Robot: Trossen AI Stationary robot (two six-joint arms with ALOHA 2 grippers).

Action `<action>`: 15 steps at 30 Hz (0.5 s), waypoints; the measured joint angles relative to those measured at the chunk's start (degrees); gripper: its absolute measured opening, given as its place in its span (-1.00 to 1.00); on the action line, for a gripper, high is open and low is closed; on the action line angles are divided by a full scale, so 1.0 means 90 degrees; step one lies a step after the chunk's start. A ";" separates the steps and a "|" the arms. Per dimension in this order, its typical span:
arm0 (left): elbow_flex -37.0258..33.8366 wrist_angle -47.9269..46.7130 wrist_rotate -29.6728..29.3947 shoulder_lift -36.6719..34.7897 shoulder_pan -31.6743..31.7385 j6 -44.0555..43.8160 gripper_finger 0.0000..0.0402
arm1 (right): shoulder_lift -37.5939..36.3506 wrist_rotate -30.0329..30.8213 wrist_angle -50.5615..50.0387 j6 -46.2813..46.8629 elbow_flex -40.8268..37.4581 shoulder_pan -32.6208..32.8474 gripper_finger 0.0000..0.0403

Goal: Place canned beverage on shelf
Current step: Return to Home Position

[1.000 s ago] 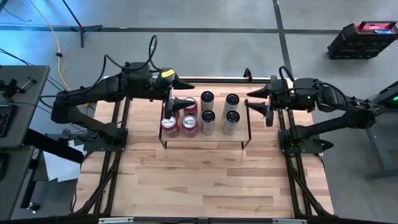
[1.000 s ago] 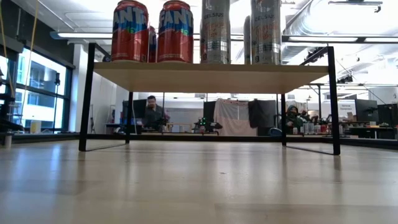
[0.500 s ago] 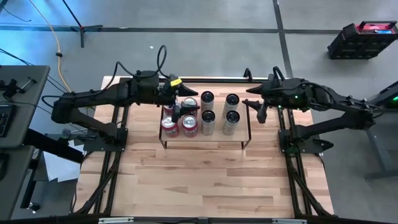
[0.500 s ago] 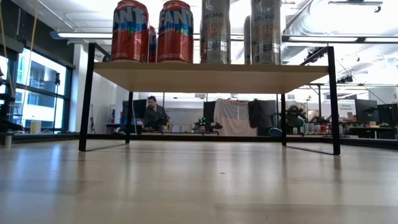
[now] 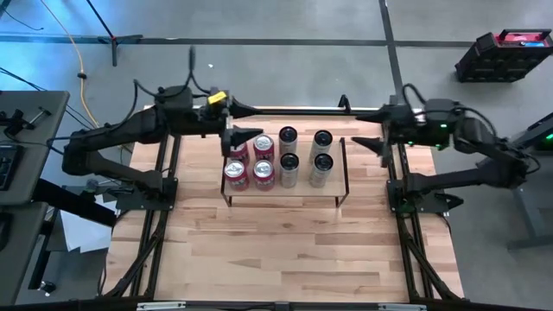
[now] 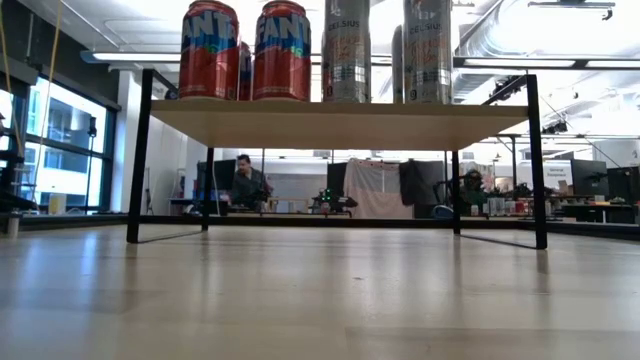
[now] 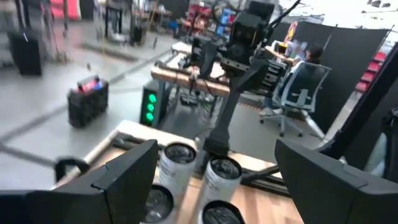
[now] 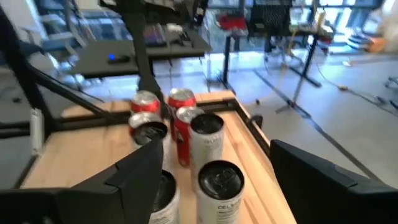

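Both arms reach inward at upper centre, with the left claw and right claw spread wide and empty. Red Fanta cans and silver Celsius cans stand on the shelf mid-frame. Both claws have drawn back from the shelf since half a second ago.

Pale-wood shelf, red cans, silver cans

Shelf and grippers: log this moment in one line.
shelf: four red cans, four silver cans upright | left gripper: open, empty | right gripper: open, empty
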 joint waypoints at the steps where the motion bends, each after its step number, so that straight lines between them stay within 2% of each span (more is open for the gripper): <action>1: 0.0000 0.0016 -0.0076 -0.0063 -0.0018 0.0138 0.56 | -0.0120 -0.0074 0.0000 0.0000 0.0000 0.0000 0.39; 7: 0.0002 -0.0098 -0.0615 -0.0197 -0.0220 0.0351 0.56 | -0.0813 -0.0394 -0.0141 -0.0001 0.0000 0.0002 0.09; 12: 0.0002 -0.0280 -0.0679 -0.0230 -0.0402 0.0543 0.56 | -0.1394 -0.0622 -0.0554 -0.0066 0.0000 0.0002 -0.33; 15: 0.0002 -0.0375 -0.0953 -0.0239 -0.0541 0.0532 0.56 | -0.1725 -0.0662 -0.0601 -0.0138 -0.0109 0.0002 -0.58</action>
